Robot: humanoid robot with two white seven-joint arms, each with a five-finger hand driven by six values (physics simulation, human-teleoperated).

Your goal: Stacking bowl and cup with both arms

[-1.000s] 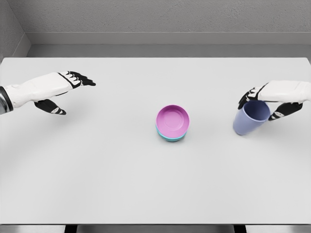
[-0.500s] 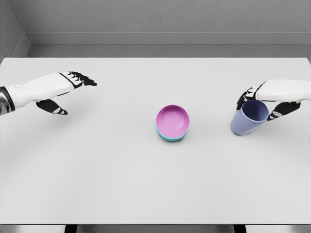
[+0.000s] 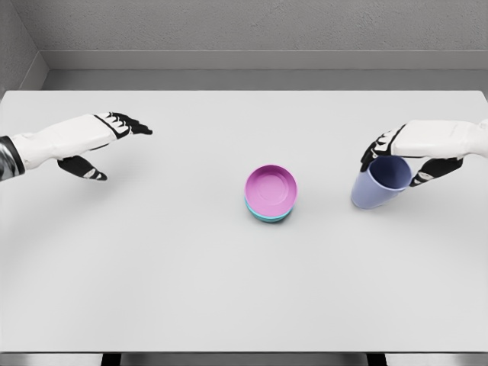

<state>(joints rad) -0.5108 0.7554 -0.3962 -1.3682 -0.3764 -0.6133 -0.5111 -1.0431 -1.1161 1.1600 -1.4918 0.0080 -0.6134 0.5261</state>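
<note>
Periwinkle cup (image 3: 377, 183) nearer pink bowl (image 3: 271, 188)

No text, label, brand, number or sign can be read anywhere in the head view. The pink bowl (image 3: 271, 188), the teal bowl (image 3: 268, 216) under it, the lavender cup (image 3: 375, 188), the table (image 3: 229, 290) and both white arms are plain, unmarked surfaces.
</note>
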